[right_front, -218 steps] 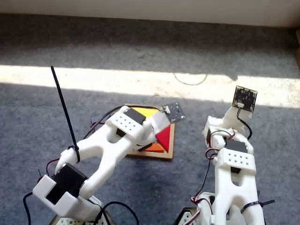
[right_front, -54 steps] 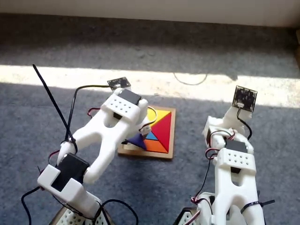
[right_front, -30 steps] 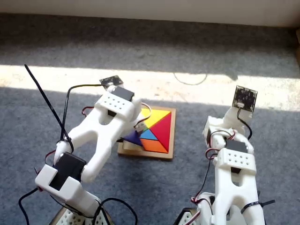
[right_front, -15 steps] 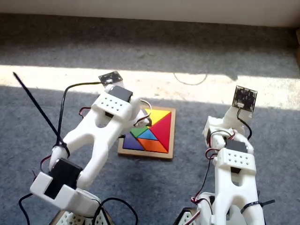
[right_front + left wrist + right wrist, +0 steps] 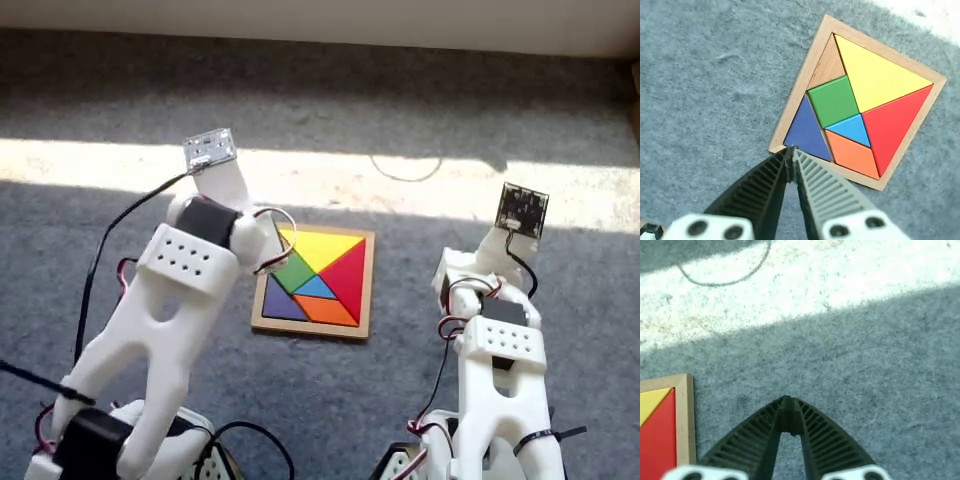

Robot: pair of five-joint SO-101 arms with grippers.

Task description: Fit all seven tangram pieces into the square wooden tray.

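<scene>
Left claw (image 5: 791, 154) pulled back from tray (image 5: 310, 329); cable (image 5: 402, 180) beyond.

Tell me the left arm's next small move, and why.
Probably pull the left gripper back from the tray to rest: it is shut and empty, all seven pieces lie seated, and the triangle beside the green square is a wood-coloured piece.

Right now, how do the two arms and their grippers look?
The left arm and right arm are white plastic shells with black motors and red and black cables. The left gripper and right gripper have black, ribbed, tapering fingers.
</scene>
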